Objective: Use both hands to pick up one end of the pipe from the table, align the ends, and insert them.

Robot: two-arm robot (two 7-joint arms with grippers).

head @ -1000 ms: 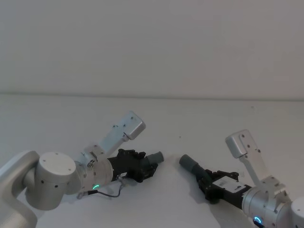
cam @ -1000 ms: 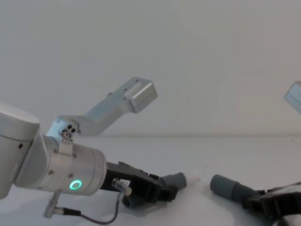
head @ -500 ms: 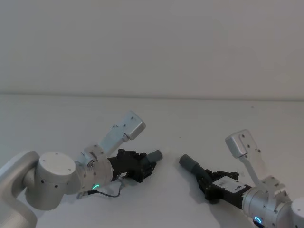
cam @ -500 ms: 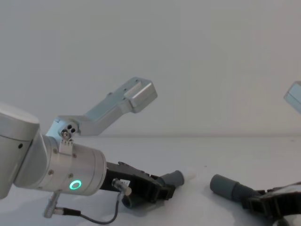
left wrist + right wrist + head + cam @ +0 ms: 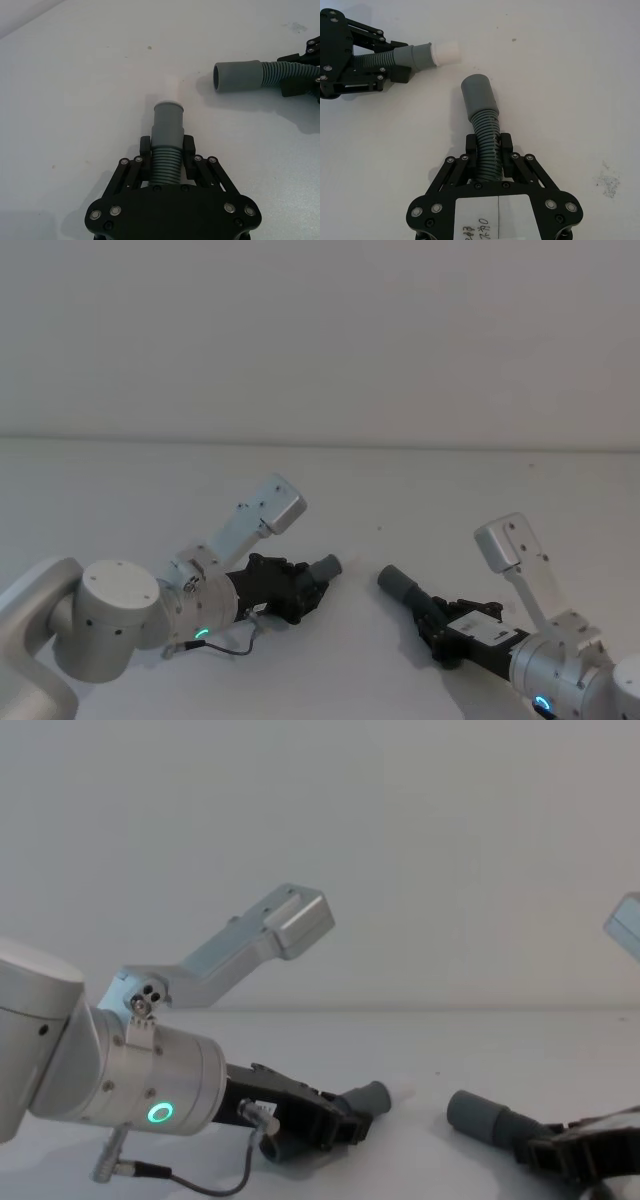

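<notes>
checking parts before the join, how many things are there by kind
hoses: 2 (short hose, long hose)
grippers: 2 (left gripper, right gripper)
total: 4

The left end effector (image 5: 303, 591) grips the shorter piece (image 5: 324, 568), the right end effector (image 5: 433, 621) the longer piece (image 5: 398, 584); cuffs apart, possibly resting on the surface (image 5: 420, 500).
</notes>
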